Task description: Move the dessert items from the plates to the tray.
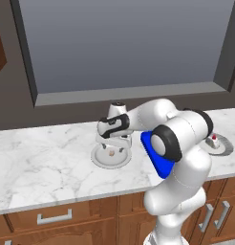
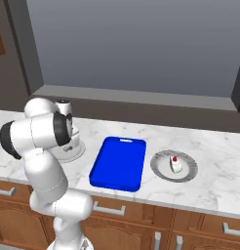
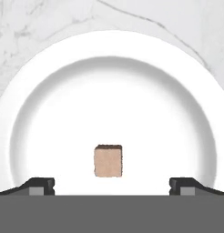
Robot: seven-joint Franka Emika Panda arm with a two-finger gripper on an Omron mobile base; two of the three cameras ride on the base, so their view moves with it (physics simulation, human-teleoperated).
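Observation:
A tan-brown dessert lump [image 3: 108,161] lies in the left white plate [image 3: 177,68]. My gripper [image 3: 112,186] hangs open just above it, and its two fingertips [image 3: 38,186] straddle the lump without touching it. From the left base view, the gripper [image 1: 114,143] points down over that plate [image 1: 98,160] and the lump [image 1: 111,153]. The other dessert, whitish with a red top [image 2: 175,165], sits on the right plate [image 2: 156,163]. The blue tray [image 2: 118,163] lies between the two plates with nothing on it.
Everything rests on a white marble counter [image 1: 43,162] over wooden cabinets with drawers. A dark window sill [image 2: 131,97] runs along the wall behind. My own arm [image 1: 181,143] covers part of the tray in the left base view.

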